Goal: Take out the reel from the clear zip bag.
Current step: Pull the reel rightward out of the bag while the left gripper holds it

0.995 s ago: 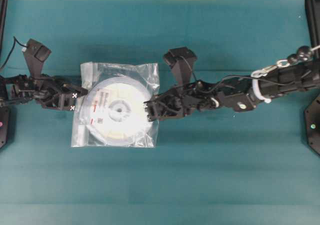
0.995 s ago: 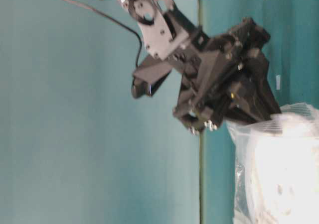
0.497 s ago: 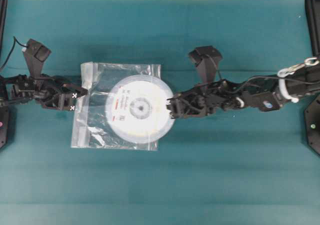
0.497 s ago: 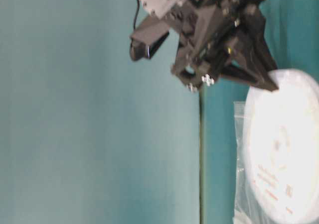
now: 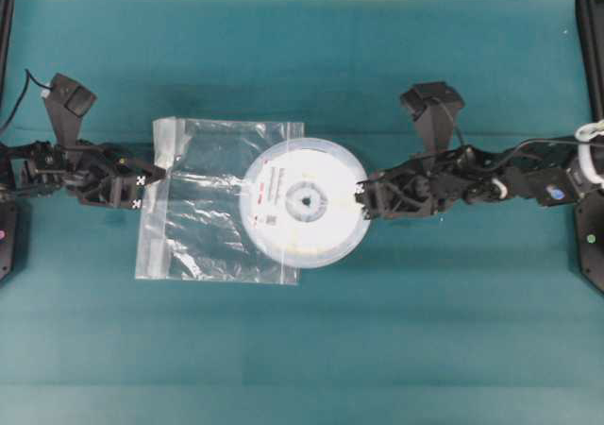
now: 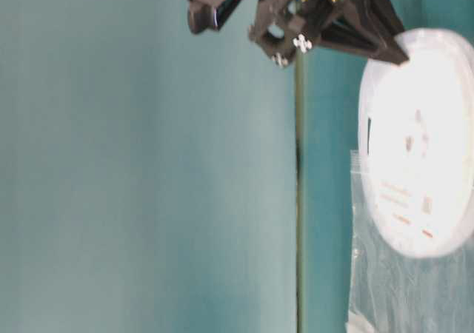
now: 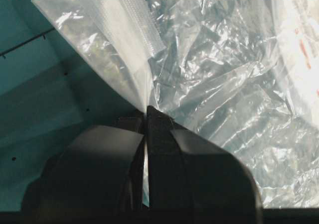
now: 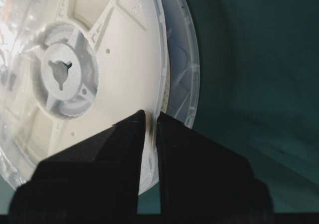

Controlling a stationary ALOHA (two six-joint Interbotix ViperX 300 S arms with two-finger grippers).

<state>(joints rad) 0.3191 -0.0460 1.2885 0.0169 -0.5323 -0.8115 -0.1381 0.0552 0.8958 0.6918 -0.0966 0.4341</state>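
Seen from overhead, a teal table [image 5: 302,349] carries one flat round white-translucent plastic reel [image 5: 304,202] and one crinkly transparent square zip bag [image 5: 203,203], with two black robot arms reaching in from opposite sides. The reel has a grey hub with a triangular hole and a white label with red marks and a small code square; it lies mostly outside the bag's right edge, only its left part overlapping the plastic. The left tool [image 5: 142,185] is pressed together on the bag's left edge, beside the whitish zip strip. The right tool [image 5: 360,201] pinches the reel's right rim. In the table-level view, which is turned on its side, there is one reel [image 6: 418,144], bright and washed out, with the right tool [image 6: 396,52] gripping its upper rim and the crumpled bag [image 6: 392,288] below it. The left wrist view shows one bag [image 7: 209,79], wrinkled and shiny, its whitish zip strip [image 7: 134,20] running toward the upper left; the left tool [image 7: 146,115] has its two dark fingers squeezed on a fold of the plastic, and the reel's [image 7: 299,50] labelled edge shows at the upper right. The right wrist view shows one reel [image 8: 94,74] from its ribbed side, hub and spokes clear, with the right tool [image 8: 151,118] clamped across the thin rim.
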